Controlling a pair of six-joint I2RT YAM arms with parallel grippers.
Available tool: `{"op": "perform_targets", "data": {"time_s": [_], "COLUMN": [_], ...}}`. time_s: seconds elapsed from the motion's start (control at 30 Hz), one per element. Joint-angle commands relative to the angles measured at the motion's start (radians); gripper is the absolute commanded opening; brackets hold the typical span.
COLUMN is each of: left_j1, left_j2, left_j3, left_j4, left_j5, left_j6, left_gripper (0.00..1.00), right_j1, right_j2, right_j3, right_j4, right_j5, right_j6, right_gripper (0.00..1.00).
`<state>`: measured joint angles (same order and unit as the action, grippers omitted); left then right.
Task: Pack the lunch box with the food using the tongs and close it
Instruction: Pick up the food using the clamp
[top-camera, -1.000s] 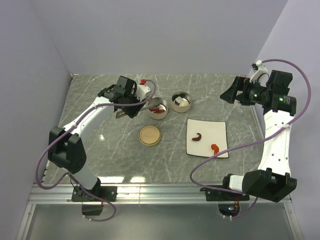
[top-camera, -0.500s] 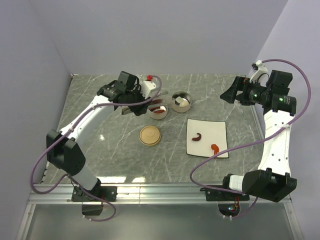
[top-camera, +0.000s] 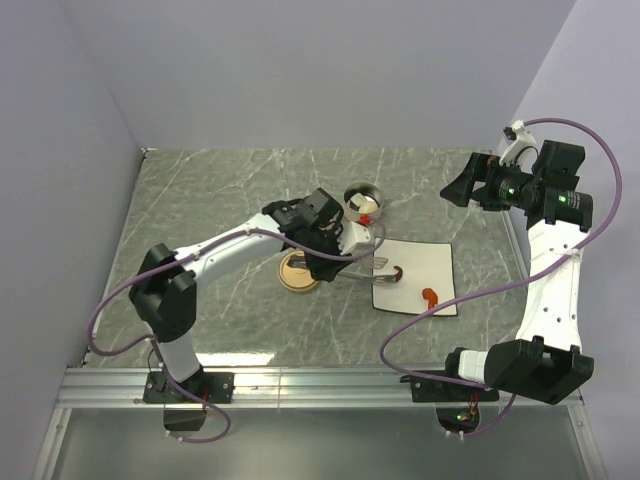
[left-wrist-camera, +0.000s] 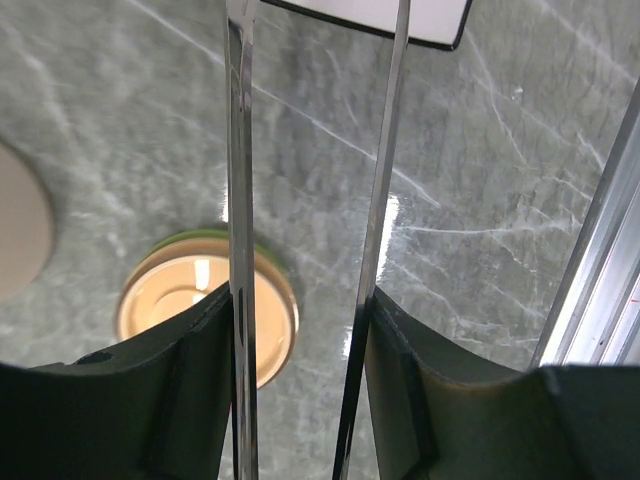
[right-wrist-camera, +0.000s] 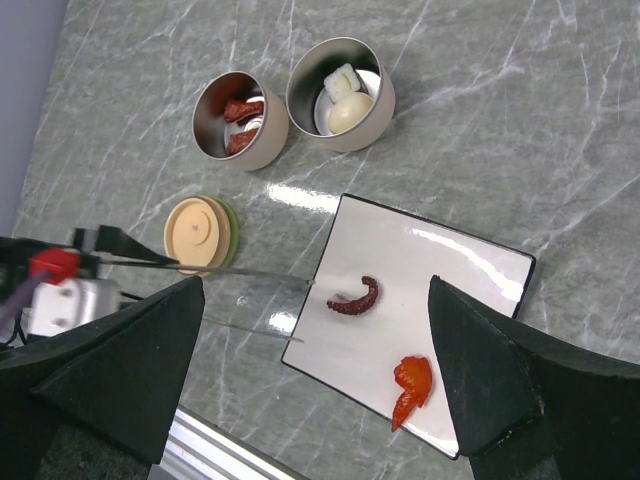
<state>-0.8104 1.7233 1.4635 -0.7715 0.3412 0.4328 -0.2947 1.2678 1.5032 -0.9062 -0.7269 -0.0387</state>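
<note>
My left gripper (top-camera: 350, 250) (left-wrist-camera: 300, 330) is shut on the silver tongs (top-camera: 380, 266) (left-wrist-camera: 240, 180) (right-wrist-camera: 230, 268), whose two arms stand apart. Their tips reach the left edge of the white plate (top-camera: 430, 262) (right-wrist-camera: 460, 265), just short of a dark red curved piece (top-camera: 397, 273) (right-wrist-camera: 355, 298). An orange-red piece (top-camera: 430, 295) (right-wrist-camera: 410, 385) lies near the plate's front. The lunch box is two round tins: one (right-wrist-camera: 240, 118) holds red pieces, the other (top-camera: 363, 200) (right-wrist-camera: 340, 105) a white egg and a white piece. Its beige lid (top-camera: 295, 272) (left-wrist-camera: 200, 310) (right-wrist-camera: 198, 232) lies on the table. My right gripper (top-camera: 458, 190) (right-wrist-camera: 318, 330) hangs open high at the back right.
In the top view my left forearm covers the tin with the red pieces and part of the lid. An aluminium rail (top-camera: 320, 378) (left-wrist-camera: 600, 270) runs along the near table edge. Grey walls close the left, back and right sides.
My left arm has swung from the back left beside the tins across to the middle, carrying the tongs to the plate's left edge. The right arm has not moved.
</note>
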Motion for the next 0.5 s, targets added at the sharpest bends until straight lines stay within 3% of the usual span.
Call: {"op": "perform_targets", "data": {"time_s": [0.0,0.47], "left_j1": [-0.036,-0.068], "left_j2": [0.041,0.151], "left_j3": [0.026,0.067], "left_j4": [0.021,0.081], "left_j5": [-0.005,-0.068], "left_j6": [0.023,-0.019], "left_gripper": [0.54,0.51], "right_j1": [-0.008,-0.009], "right_j2": [-0.013,-0.007], "right_j3": [0.008,0.012], "right_j4": [0.006,0.004], "right_j5": [-0.011,-0.014], "right_j6": [-0.006,-0.009], "right_gripper": [1.00,1.00]}}
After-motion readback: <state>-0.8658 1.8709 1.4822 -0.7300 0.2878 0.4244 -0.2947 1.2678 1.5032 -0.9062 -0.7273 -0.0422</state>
